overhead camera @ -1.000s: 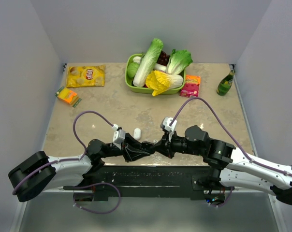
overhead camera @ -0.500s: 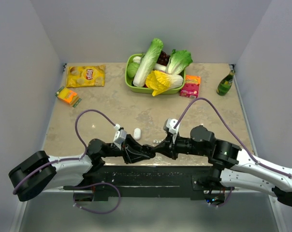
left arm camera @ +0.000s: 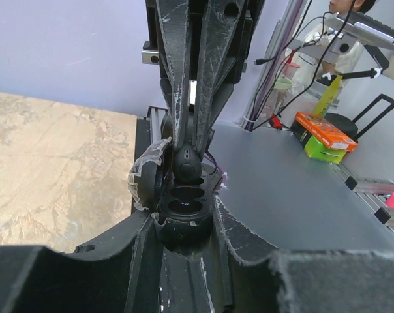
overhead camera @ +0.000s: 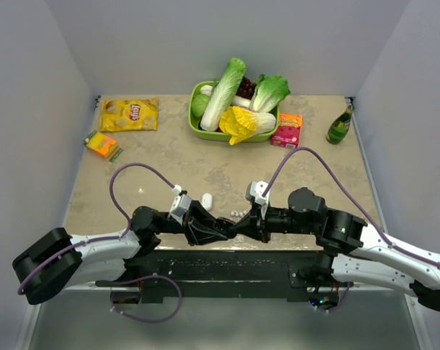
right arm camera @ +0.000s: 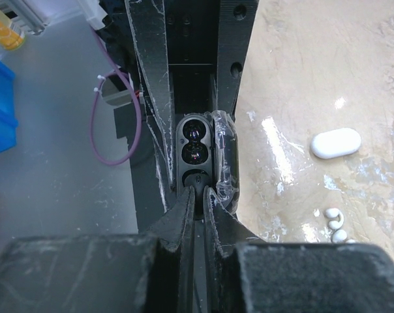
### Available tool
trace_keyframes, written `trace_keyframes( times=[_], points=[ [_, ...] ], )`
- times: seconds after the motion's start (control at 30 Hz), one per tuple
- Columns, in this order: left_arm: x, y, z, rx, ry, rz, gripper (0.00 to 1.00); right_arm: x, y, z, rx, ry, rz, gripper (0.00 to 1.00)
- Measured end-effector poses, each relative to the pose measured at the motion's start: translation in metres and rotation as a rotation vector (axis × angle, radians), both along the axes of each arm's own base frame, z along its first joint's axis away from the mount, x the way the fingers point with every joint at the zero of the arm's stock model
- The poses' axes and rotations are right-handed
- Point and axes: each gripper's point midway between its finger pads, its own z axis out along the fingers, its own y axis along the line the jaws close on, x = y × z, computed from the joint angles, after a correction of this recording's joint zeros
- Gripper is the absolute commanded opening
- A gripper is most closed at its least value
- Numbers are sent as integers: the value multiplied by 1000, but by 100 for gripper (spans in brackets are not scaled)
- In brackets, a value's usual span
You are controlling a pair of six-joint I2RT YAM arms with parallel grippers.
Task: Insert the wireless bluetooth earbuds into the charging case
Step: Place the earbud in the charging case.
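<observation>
My left gripper [left arm camera: 184, 215] is shut on an open black charging case [left arm camera: 182, 201] with round wells, its lid [right arm camera: 224, 163] wrapped in clear tape. Straight opposite it, my right gripper [right arm camera: 197, 193] is shut on a black earbud [right arm camera: 197, 180], and the earbud sits at the mouth of the case's end well [left arm camera: 187, 163]. In the top view the two grippers meet tip to tip at the table's near edge [overhead camera: 229, 227]. A white oval case [overhead camera: 206, 200] lies shut on the table just behind them, with small white pieces [overhead camera: 236, 213] beside it.
At the back stand a green basket [overhead camera: 196, 130] of vegetables, a yellow chip bag [overhead camera: 129, 114], a red box [overhead camera: 286, 130] and a green bottle [overhead camera: 340, 125]. An orange packet [overhead camera: 102, 144] lies at the far left. The black base rail [overhead camera: 220, 264] runs below the grippers.
The right arm's forearm has swung a little right and straightened. Both grippers stay met at the same spot, each keeping its grip.
</observation>
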Motion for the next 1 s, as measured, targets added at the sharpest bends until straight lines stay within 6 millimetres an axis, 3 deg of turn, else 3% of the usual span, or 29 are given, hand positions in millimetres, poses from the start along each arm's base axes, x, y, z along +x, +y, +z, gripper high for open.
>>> trace_keyframes(
  times=[0.3,0.37,0.4,0.5,0.7,0.87,1.0],
  points=[
    [0,-1,3,-5,-7,-5,0,-1,1,2,-2,-1,9,2],
    [0,-1,3,-5,-7,-5,0,-1,1,1,-4,0,10,12],
    [0,-1,3,-5,-7,-5,0,-1,2,1,-6,1,10,22],
    [0,-1,3,-6,-8,-2,0,-1,2,-2,-18,7,9,33],
    [4,-1,4,-10,-5,18,0,-3,-1,-1,-16,15,2,44],
    [7,-2,5,-14,-6,32,0,2,-10,22,48,-16,-54,47],
    [7,-1,2,-11,-3,40,0,22,-39,59,171,-77,-238,48]
  ],
)
